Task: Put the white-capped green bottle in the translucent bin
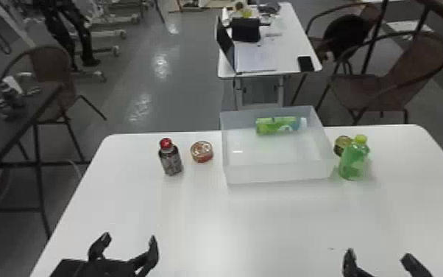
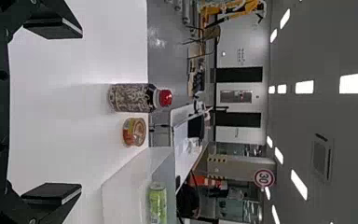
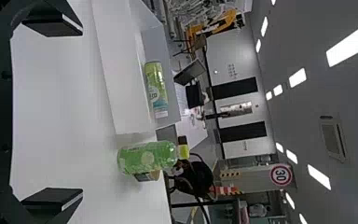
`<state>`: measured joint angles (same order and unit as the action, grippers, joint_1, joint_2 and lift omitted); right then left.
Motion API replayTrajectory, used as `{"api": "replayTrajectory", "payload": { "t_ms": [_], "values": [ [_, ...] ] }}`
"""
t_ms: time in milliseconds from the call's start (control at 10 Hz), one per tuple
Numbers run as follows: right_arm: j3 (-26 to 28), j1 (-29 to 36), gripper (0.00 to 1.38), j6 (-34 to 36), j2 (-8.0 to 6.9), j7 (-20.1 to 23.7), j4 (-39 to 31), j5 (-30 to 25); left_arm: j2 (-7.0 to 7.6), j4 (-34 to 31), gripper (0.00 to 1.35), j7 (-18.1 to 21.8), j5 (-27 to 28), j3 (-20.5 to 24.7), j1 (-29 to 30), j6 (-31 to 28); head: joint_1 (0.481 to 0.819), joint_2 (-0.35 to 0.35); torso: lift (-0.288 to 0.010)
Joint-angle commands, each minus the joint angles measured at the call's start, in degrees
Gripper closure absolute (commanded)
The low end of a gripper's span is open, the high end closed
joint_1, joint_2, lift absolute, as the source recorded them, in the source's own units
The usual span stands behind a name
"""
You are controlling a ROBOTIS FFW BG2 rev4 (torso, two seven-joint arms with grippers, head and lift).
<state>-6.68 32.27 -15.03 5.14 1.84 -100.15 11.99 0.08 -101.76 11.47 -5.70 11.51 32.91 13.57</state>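
Observation:
The white-capped green bottle (image 1: pixel 279 125) lies on its side inside the translucent bin (image 1: pixel 279 174), along the bin's far wall. In the right wrist view the same bottle (image 3: pixel 155 88) shows past the bin's near wall (image 3: pixel 116 79). My left gripper (image 1: pixel 128 245) is low over the table's near left part, open and holding nothing; in its wrist view the left gripper (image 2: pixel 51 114) has its fingers wide apart. My right gripper (image 1: pixel 381 254), also open and holding nothing, is at the near right; the right wrist view shows the right gripper (image 3: pixel 51 114) with widely parted fingers.
Left of the bin stand a red-capped dark bottle (image 1: pixel 172 159) and a small round can (image 1: pixel 202 151). To its right, a yellow-capped green bottle (image 1: pixel 354 159) stands upright, partly in front of another can (image 1: pixel 341 145). The white table (image 1: pixel 202 221) ends just behind the bin.

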Motion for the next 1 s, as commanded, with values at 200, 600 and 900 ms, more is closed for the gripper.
{"api": "replayTrajectory", "payload": {
  "t_ms": [200, 600, 900],
  "values": [
    [0.0, 0.8, 0.08, -0.1, -1.01, 0.0, -0.5, -1.6, -0.23, 0.6, 0.14, -5.3, -4.1, -4.2, 2.0, 3.6, 0.695, 0.186, -0.027],
    [0.0, 0.9, 0.08, -0.1, -0.93, 0.1, -0.8, -1.8, 3.52, 0.9, 0.15, -10.7, -8.7, -9.7, 2.2, 4.5, 0.695, 0.155, -0.027],
    [-0.1, 0.7, 0.08, -0.1, -0.93, 0.0, -0.7, -1.6, 3.61, 1.1, 0.15, -10.7, -9.5, -10.0, 2.0, 4.4, 0.695, 0.142, -0.027]
  ]
}}
